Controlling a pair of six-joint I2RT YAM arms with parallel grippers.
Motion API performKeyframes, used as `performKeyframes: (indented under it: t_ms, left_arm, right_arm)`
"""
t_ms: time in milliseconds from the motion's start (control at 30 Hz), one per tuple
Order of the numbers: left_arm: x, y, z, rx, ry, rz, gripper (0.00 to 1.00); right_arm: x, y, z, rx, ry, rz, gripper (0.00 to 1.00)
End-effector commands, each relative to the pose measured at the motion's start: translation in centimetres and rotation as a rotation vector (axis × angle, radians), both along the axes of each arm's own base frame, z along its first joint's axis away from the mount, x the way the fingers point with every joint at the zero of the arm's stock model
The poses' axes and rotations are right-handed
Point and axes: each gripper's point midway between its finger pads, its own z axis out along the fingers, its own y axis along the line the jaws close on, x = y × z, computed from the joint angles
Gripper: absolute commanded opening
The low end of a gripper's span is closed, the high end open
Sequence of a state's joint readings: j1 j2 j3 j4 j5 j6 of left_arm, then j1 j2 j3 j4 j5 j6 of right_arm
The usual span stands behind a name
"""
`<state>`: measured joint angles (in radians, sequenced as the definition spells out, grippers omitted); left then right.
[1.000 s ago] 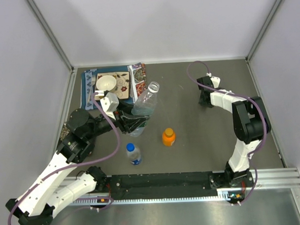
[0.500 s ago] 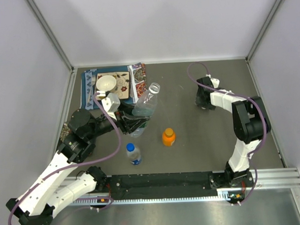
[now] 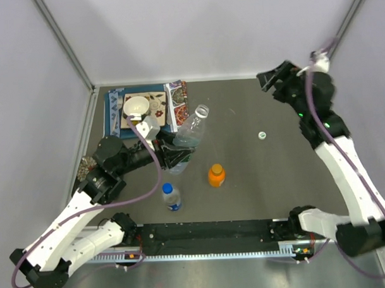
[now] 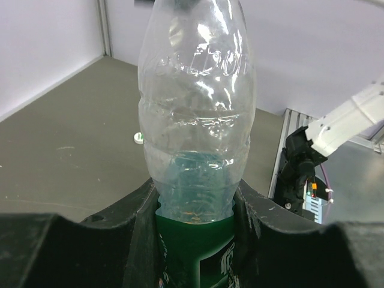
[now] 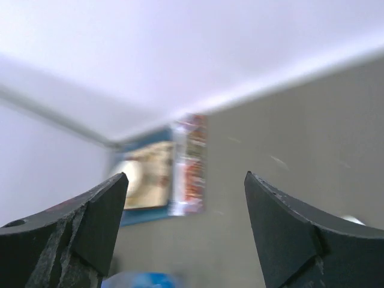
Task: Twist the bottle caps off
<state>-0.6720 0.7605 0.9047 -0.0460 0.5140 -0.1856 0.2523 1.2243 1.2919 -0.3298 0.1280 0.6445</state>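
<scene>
Nearest the arm bases, a blue-labelled bottle is seen upright on the table, its blue cap screwed on. Just beyond it to the right, a short orange bottle is found upright with its orange cap in place. These 2 are judged light and easily toppled or spun. Each is best clamped around the body by 1 gripper while the cap is pinched across its rim by the other. The caps are small and hard, so a shallow pinch may be expected to slip

Further back on the left, a greenish bottle is clenched low on its body, at the green label, by the left gripper. It is tilted, neck toward the far right, and its mouth is seen open in the top view. The wall is thin and clear and little liquid is seen, so it is judged light and easily crushed. The labelled lower part is judged the firmer place to be held

To the right, a white cap is seen lying loose on the table, well apart from every bottle. Beyond it, the right gripper is raised off the table with its jaws spread and nothing between them

At the far left, a patterned cloth with a bowl on it is seen
</scene>
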Motion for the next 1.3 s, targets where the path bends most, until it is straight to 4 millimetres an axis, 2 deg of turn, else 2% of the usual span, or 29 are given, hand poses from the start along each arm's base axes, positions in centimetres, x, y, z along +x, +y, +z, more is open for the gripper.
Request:
performKeyframes:
  t_ms: [0, 33, 67, 167, 200, 233, 300, 500, 767, 867, 967, 1167, 1200, 1267]
  left_arm:
    - [1.1, -0.6, 0.3, -0.001, -0.013, 0.009, 0.25]
    - [1.4, -0.9, 0.0, 0.007, -0.004, 0.006, 0.25]
    - [1.5, -1.1, 0.0, 0.01, 0.001, 0.001, 0.25]
    - [2.1, -1.8, 0.4, 0.005, -0.006, -0.016, 0.25]
    - [2.3, -2.2, 0.3, 0.009, 0.002, -0.027, 0.25]
    - [2.4, -2.5, 0.3, 0.009, 0.012, -0.037, 0.25]
    - [2.5, -3.1, 0.4, 0.005, 0.033, -0.06, 0.25]
    - [2.7, -4.1, 0.5, -0.002, 0.052, -0.074, 0.25]
    - [2.8, -4.6, 0.2, 0.007, 0.062, -0.079, 0.25]
    - [2.7, -4.8, 0.2, 0.008, 0.063, -0.092, 0.25]
    - [2.7, -5.0, 0.1, 0.012, 0.065, -0.101, 0.26]
    - [2.7, -5.1, 0.1, 0.016, 0.057, -0.103, 0.26]
    - [2.8, -5.2, 0.0, 0.018, 0.057, -0.103, 0.27]
    - [2.7, -5.1, 0.1, 0.017, 0.05, -0.103, 0.28]
  right_arm:
    - [-7.8, 7.0, 10.6, 0.167, -0.344, 0.493, 0.8]
    - [-10.1, 8.2, 12.0, 0.178, -0.383, 0.581, 0.82]
    - [-12.0, 9.3, 12.6, 0.187, -0.4, 0.668, 0.83]
    - [-16.0, 10.9, 14.0, 0.157, -0.461, 0.781, 0.93]
    - [-16.7, 11.1, 14.5, 0.148, -0.476, 0.795, 0.96]
    - [-17.0, 11.4, 14.1, 0.137, -0.455, 0.808, 0.99]
    - [-17.6, 12.2, 13.9, 0.121, -0.448, 0.853, 0.99]
    - [-17.1, 14.1, 11.7, 0.1, -0.39, 0.904, 0.99]
    - [-16.7, 15.9, 11.9, 0.09, -0.392, 0.932, 0.98]
    - [-16.4, 16.4, 11.7, 0.09, -0.388, 0.934, 0.92]
    - [-16.2, 16.8, 11.5, 0.097, -0.379, 0.944, 0.83]
    - [-16.0, 17.2, 10.9, 0.098, -0.364, 0.955, 0.58]
    - [-16.0, 17.2, 11.0, 0.099, -0.367, 0.954, 0.49]
    - [-16.0, 17.2, 11.0, 0.1, -0.368, 0.954, 0.42]
